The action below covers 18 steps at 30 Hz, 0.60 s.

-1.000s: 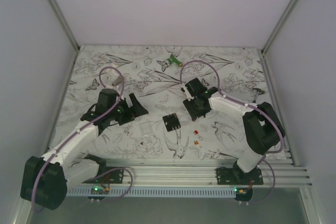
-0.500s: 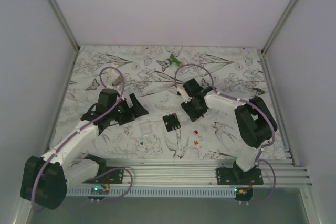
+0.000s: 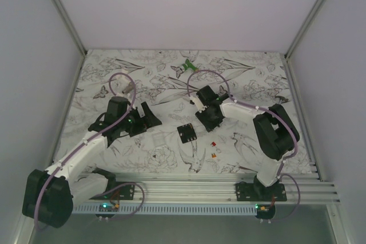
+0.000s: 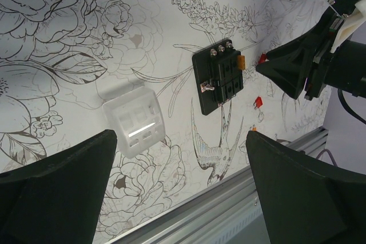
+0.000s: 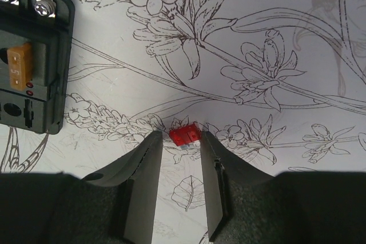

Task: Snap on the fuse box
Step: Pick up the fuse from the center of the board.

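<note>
- The fuse box (image 3: 186, 133) lies flat on the printed table cover (image 3: 143, 158), just below the middle of the overhead view, between the two grippers.
- In the right wrist view it fills the upper left corner. One slot holds an amber fuse (image 5: 16, 64), and two screws sit above it.
- A clear plastic cover (image 4: 136, 121) lies apart from the fuse box, to its left in the left wrist view.
- The right gripper (image 5: 180, 141) has its jaws narrowly apart, one on each side of a red fuse (image 5: 184, 136) lying on the cover. I cannot tell whether they touch it.
- The left gripper (image 4: 182, 141) is spread wide with nothing between its jaws.
- A second red fuse (image 4: 258, 102) lies just right of the fuse box.
- The aluminium rail (image 3: 217, 186) borders the near edge, and open cover lies around the green-and-white tool (image 3: 189, 66) at the top.
</note>
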Tool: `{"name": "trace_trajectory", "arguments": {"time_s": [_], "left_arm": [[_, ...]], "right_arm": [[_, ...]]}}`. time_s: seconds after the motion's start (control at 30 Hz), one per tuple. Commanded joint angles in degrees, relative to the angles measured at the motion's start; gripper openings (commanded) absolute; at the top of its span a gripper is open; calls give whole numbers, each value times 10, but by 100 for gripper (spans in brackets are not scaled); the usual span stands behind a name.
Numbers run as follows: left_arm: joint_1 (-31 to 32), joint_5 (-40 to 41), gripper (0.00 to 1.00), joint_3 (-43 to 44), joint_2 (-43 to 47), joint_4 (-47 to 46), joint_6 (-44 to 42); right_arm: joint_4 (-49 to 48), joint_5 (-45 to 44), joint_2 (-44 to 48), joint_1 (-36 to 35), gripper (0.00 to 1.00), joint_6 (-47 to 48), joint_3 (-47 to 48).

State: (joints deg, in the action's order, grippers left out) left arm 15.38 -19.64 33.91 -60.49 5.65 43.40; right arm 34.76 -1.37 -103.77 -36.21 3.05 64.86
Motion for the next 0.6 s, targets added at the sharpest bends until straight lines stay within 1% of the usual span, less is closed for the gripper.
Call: {"name": "trace_trajectory", "arguments": {"time_s": [0.0,0.1,0.2,0.33,0.5,0.57], "left_arm": [[2,-1,100,13,-6,7,-11],[3,-4,100,13,-6,7,-11],[4,-4,100,13,-5,7,-11],[4,-5,100,12,-5,7,-11],[5,-5,100,12,-5,7,-12],[4,-4,100,12,-5,6,-11]], "right_arm": [[2,-9,-10,-4,39,13,6],[4,-19,-19,-4,39,16,11],[2,-25,-25,-4,43,26,12],[-4,-33,-32,-4,45,42,12],[-4,-13,-38,-4,45,60,11],[-4,-8,-41,-4,42,63,11]]}}
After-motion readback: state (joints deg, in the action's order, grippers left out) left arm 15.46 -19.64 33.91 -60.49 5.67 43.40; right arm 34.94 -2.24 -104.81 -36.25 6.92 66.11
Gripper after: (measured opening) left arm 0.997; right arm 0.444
